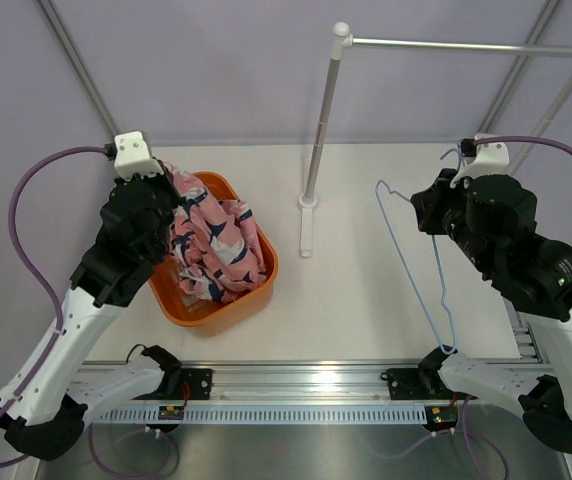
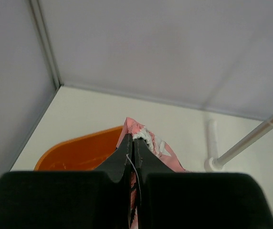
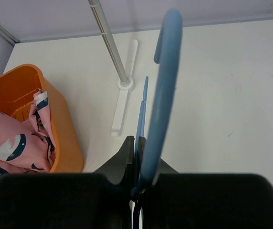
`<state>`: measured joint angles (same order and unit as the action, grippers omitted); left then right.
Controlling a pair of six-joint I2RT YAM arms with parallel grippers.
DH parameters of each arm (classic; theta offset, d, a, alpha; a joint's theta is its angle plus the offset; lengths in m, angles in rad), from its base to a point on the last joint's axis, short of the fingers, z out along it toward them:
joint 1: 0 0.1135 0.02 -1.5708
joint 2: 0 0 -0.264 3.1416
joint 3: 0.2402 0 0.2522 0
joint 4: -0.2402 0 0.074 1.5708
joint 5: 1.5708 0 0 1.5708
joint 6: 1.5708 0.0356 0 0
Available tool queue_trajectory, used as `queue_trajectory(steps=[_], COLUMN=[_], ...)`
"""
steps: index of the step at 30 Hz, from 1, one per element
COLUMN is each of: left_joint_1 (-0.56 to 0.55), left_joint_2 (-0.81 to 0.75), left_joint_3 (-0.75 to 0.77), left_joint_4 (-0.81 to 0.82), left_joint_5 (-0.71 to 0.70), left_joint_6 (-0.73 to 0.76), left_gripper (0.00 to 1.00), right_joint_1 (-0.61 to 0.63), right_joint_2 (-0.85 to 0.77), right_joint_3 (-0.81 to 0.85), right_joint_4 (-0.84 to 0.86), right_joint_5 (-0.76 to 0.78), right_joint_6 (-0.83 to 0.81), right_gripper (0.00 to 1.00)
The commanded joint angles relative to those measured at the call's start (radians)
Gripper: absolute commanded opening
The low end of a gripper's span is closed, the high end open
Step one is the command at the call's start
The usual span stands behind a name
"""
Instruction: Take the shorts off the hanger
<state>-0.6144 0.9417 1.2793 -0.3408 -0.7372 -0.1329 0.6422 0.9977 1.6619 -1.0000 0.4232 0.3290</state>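
- Left gripper (image 2: 134,141) pinched tight on the shorts (image 1: 211,240), draped into the orange basket (image 1: 206,313).
- Right gripper (image 3: 137,143) clamped around the bare hanger (image 3: 162,71), well apart from the shorts.
- Lower, then let go well inside the basket rim.

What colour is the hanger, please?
The hanger is light blue, clearest in the right wrist view.
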Motion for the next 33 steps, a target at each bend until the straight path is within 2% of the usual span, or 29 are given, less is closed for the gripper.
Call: queue_trajectory(steps=[1,5,10,20,24,27,28,30,31,32,33], left_joint_1=[0.070,0.071,0.070,0.071,0.071,0.071,0.073,0.076,0.080,0.082,0.082], left_joint_2=[-0.047,-0.035,-0.021,-0.083,-0.052,-0.008,0.006,0.049,0.061,0.077,0.080], left_joint_3=[-0.005,0.185,0.316,0.155,0.123,0.071,0.057,0.029,0.025,0.019,0.006], left_joint_4=[-0.033,-0.064,-0.107,-0.064,-0.092,-0.130,-0.153,-0.181,-0.211,-0.224,-0.237], left_joint_5=[0.125,0.108,0.105,0.094,0.114,0.137,0.154,0.191,0.229,0.245,0.263], left_joint_6=[-0.182,-0.125,-0.089,-0.108,-0.134,-0.177,-0.189,-0.235,-0.249,-0.261,-0.278], left_gripper=[0.00,0.00,0.00,0.00,0.09,0.35,0.52,0.75,0.92,0.99,0.99], right_joint_1=[-0.003,-0.004,-0.003,-0.004,-0.003,-0.003,-0.003,-0.003,-0.003,-0.003,-0.003], right_joint_2=[-0.002,0.019,0.021,0.070,0.084,0.090,0.093,0.097,0.101,0.101,0.102], right_joint_3=[0.022,0.064,0.061,0.095,0.082,0.078,0.079,0.084,0.085,0.084,0.084], right_joint_4=[-0.017,-0.057,-0.060,-0.062,-0.042,-0.025,-0.022,-0.011,-0.005,0.004,0.008], right_joint_5=[-0.049,-0.051,-0.050,-0.084,-0.086,-0.084,-0.081,-0.081,-0.087,-0.090,-0.089], right_joint_6=[0.010,0.002,0.001,-0.024,-0.027,-0.031,-0.038,-0.047,-0.062,-0.067,-0.074], right_gripper=[0.00,0.00,0.00,0.00,0.00,0.00,0.00,0.00,0.00,0.00,0.00])
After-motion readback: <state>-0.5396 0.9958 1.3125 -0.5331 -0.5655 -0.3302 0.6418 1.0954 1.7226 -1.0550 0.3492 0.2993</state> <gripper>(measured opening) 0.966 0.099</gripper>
